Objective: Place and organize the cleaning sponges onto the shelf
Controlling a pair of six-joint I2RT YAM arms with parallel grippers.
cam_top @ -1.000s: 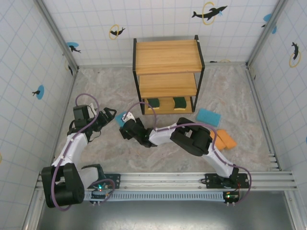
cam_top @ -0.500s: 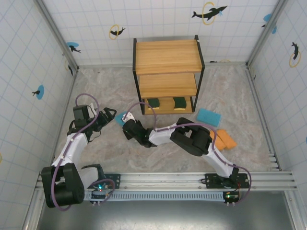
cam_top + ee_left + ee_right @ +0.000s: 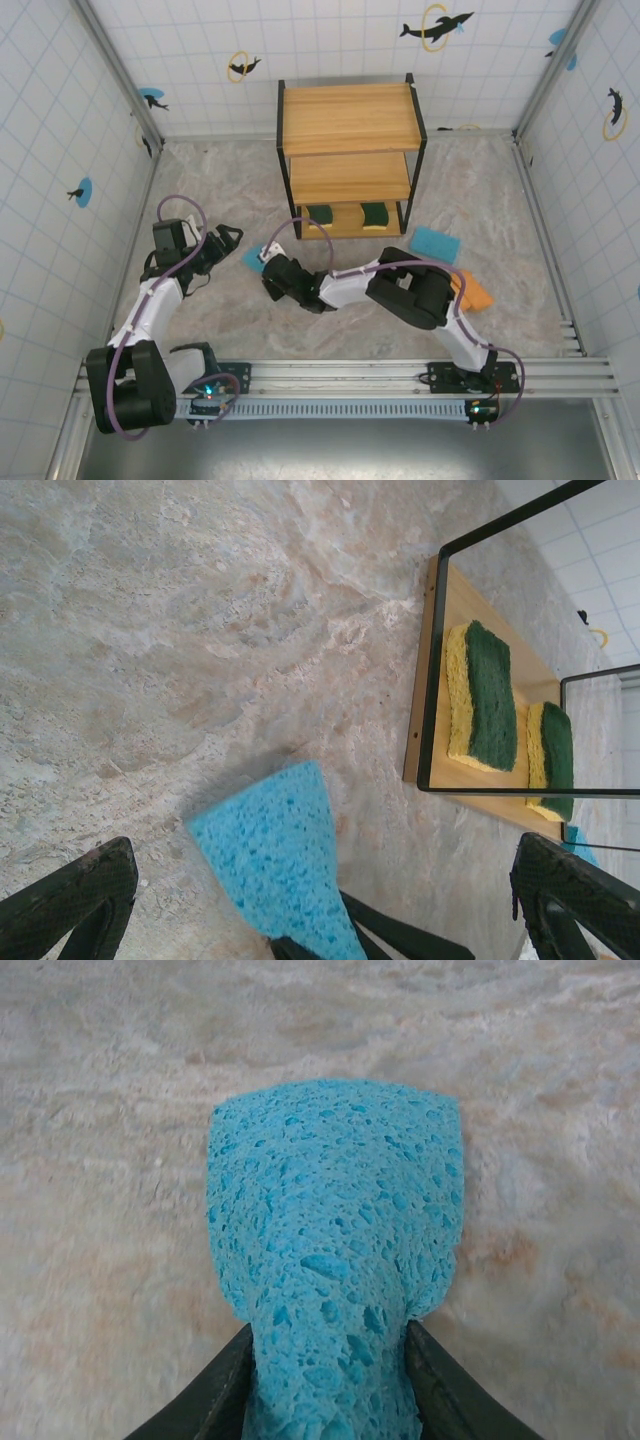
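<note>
Your right claw (image 3: pixel 330 1400) has just shut on the light blue sponge (image 3: pixel 335 1220). A second ago its jaws stood wide around the pad. Now the two fingers pinch its near end hard enough that the foam narrows between them, and the rest fans out ahead of the fingertips. In the top view, claw and pad have also drawn back a little from the shelf (image 3: pixel 350 118), towards the arm bases.

Your left claw (image 3: pixel 222 240) has not stirred. It stands just to the left of the right claw, jaws wide apart and holding nothing. From its wrist camera the blue pad sits ahead of its spread fingers with a dark edge of shadow under it. That suggests the pad is coming off the table (image 3: pixel 480 180), though you cannot be sure of it.

For the task, this looks like the pick finished and the carry about to start. The two green sponges (image 3: pixel 347 213) already lie side by side on the lowest board, just beyond the right claw and to its right; the middle and top boards are bare. A second blue sponge (image 3: pixel 435 243) and the orange sponges (image 3: pixel 478 293) wait on the table back along the right arm, well behind its claw. Held by one end, the thin pad will likely droop, so give it room over the black frame.
</note>
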